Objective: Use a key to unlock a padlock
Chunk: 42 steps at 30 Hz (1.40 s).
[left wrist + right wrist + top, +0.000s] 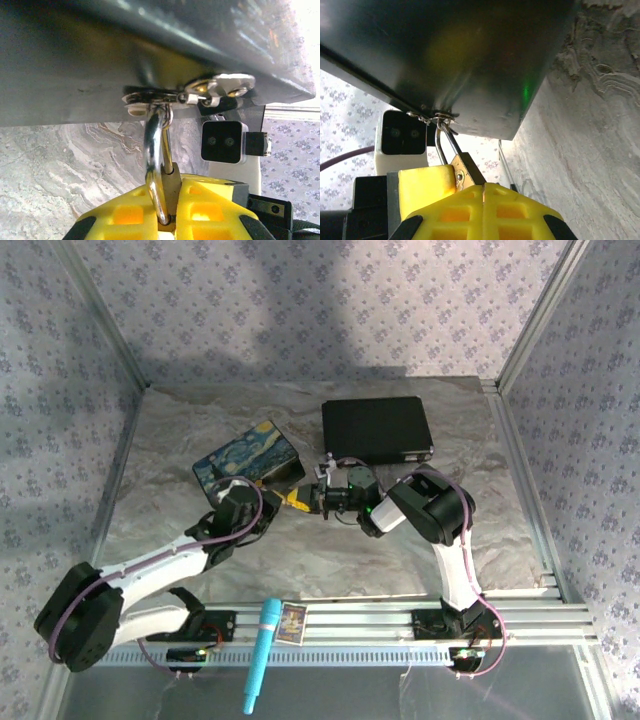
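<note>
The left claw [167,217] pinches the padlock [158,155] hooked on the box [100,65]. The right claw [484,192] is pressed together beside it.

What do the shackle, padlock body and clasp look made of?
Shackle: polished steel-like metal, with mirror glints.
Padlock body: looks like brass, a dull yellow-gold surface.
Clasp: shiny silvery metal with rivets, probably plated; the exact alloy can't be told.
</note>
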Each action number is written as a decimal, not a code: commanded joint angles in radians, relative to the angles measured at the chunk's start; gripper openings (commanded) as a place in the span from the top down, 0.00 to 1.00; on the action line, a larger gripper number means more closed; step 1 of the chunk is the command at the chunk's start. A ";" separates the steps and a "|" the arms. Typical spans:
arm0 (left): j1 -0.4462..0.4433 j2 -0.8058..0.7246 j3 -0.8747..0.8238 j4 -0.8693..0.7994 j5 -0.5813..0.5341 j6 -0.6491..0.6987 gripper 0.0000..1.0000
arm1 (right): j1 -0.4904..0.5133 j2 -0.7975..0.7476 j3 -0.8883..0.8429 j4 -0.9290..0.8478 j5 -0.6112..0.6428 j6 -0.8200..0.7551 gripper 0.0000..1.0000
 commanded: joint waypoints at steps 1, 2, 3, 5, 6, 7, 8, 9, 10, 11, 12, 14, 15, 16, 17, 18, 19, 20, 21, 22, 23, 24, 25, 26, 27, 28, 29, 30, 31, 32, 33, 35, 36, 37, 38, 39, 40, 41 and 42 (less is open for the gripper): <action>-0.046 0.033 0.047 0.043 0.138 0.008 1.00 | 0.055 -0.038 -0.012 0.073 0.114 0.035 1.00; -0.048 0.044 0.052 0.038 0.133 0.012 1.00 | 0.065 -0.042 -0.024 0.072 0.139 0.039 1.00; -0.053 0.059 0.057 0.039 0.131 0.013 1.00 | 0.075 -0.047 -0.031 0.073 0.154 0.041 1.00; -0.060 0.089 0.058 0.060 0.135 0.012 1.00 | 0.091 -0.055 -0.039 0.072 0.175 0.037 1.00; -0.063 0.102 0.059 0.066 0.134 0.011 1.00 | 0.096 -0.062 -0.047 0.072 0.190 0.033 1.00; -0.069 0.112 0.061 0.069 0.129 0.009 1.00 | 0.098 -0.066 -0.052 0.072 0.199 0.033 1.00; -0.074 0.122 0.064 0.071 0.122 0.008 1.00 | 0.099 -0.069 -0.056 0.072 0.207 0.035 1.00; -0.079 0.130 0.068 0.072 0.121 0.010 1.00 | 0.100 -0.070 -0.060 0.072 0.216 0.035 1.00; -0.081 0.137 0.073 0.070 0.120 0.011 1.00 | 0.099 -0.073 -0.066 0.071 0.222 0.035 1.00; -0.085 0.146 0.076 0.073 0.122 0.011 1.00 | 0.100 -0.074 -0.065 0.072 0.220 0.034 1.00; -0.088 0.152 0.077 0.075 0.124 0.012 1.00 | 0.099 -0.077 -0.062 0.071 0.210 0.029 1.00; -0.087 0.159 0.075 0.080 0.125 0.007 1.00 | 0.100 -0.080 -0.062 0.072 0.209 0.028 1.00; -0.088 0.159 0.073 0.083 0.123 0.007 1.00 | 0.098 -0.084 -0.065 0.071 0.205 0.019 0.97; -0.088 0.157 0.069 0.083 0.119 0.006 1.00 | 0.093 -0.087 -0.071 0.070 0.205 0.012 0.92; -0.088 0.156 0.064 0.082 0.115 0.005 1.00 | 0.088 -0.091 -0.087 0.067 0.206 0.001 0.87; -0.086 0.153 0.062 0.081 0.112 0.004 1.00 | 0.079 -0.098 -0.104 0.057 0.209 -0.011 0.85; -0.085 0.151 0.059 0.079 0.111 0.005 1.00 | 0.070 -0.104 -0.120 0.047 0.211 -0.021 0.83; -0.083 0.150 0.055 0.076 0.109 0.004 1.00 | 0.063 -0.109 -0.141 0.039 0.212 -0.028 0.83; -0.080 0.147 0.051 0.075 0.109 0.004 1.00 | 0.057 -0.113 -0.158 0.038 0.208 -0.031 0.82; -0.077 0.144 0.048 0.072 0.108 0.004 1.00 | 0.053 -0.113 -0.167 0.041 0.201 -0.030 0.81; -0.073 0.142 0.043 0.070 0.104 0.002 1.00 | 0.051 -0.115 -0.177 0.044 0.193 -0.032 0.80; -0.071 0.139 0.040 0.069 0.102 0.003 1.00 | 0.051 -0.119 -0.192 0.042 0.189 -0.040 0.78; -0.068 0.137 0.036 0.067 0.100 0.002 1.00 | 0.051 -0.129 -0.204 0.035 0.186 -0.048 0.78; -0.065 0.135 0.034 0.064 0.099 0.004 1.00 | 0.051 -0.140 -0.218 0.016 0.183 -0.067 0.78; -0.063 0.133 0.031 0.059 0.095 0.005 1.00 | 0.051 -0.154 -0.232 -0.003 0.181 -0.081 0.79; -0.061 0.132 0.029 0.055 0.092 0.006 1.00 | 0.051 -0.164 -0.244 -0.016 0.181 -0.094 0.79; -0.059 0.130 0.026 0.055 0.087 0.006 1.00 | 0.052 -0.181 -0.258 -0.034 0.180 -0.110 0.80; -0.058 0.129 0.022 0.050 0.081 0.006 1.00 | 0.053 -0.194 -0.270 -0.048 0.180 -0.121 0.80; -0.057 0.125 0.022 0.045 0.077 0.008 1.00 | 0.054 -0.203 -0.279 -0.062 0.181 -0.129 0.81; -0.058 0.124 0.021 0.043 0.074 0.008 1.00 | 0.054 -0.210 -0.288 -0.069 0.185 -0.132 0.82; -0.058 0.122 0.022 0.044 0.074 0.009 1.00 | 0.051 -0.213 -0.296 -0.071 0.185 -0.133 0.84; -0.057 0.119 0.022 0.044 0.074 0.009 1.00 | 0.049 -0.205 -0.302 -0.082 0.183 -0.135 0.88; -0.058 0.118 0.021 0.045 0.076 0.008 1.00 | 0.052 -0.193 -0.299 -0.081 0.184 -0.137 0.92; -0.059 0.117 0.020 0.044 0.077 0.005 1.00 | 0.057 -0.182 -0.294 -0.075 0.183 -0.136 0.95; -0.060 0.114 0.019 0.048 0.079 0.003 1.00 | 0.064 -0.165 -0.281 -0.057 0.178 -0.129 0.97; -0.059 0.113 0.018 0.054 0.080 0.000 1.00 | 0.072 -0.146 -0.264 -0.041 0.173 -0.123 0.98; -0.059 0.111 0.014 0.056 0.081 -0.001 1.00 | 0.078 -0.134 -0.249 -0.037 0.170 -0.117 0.98; -0.059 0.109 0.012 0.056 0.084 -0.006 1.00 | 0.084 -0.120 -0.236 -0.035 0.173 -0.113 0.99; -0.060 0.107 0.009 0.061 0.085 -0.008 1.00 | 0.088 -0.109 -0.222 -0.033 0.175 -0.114 0.99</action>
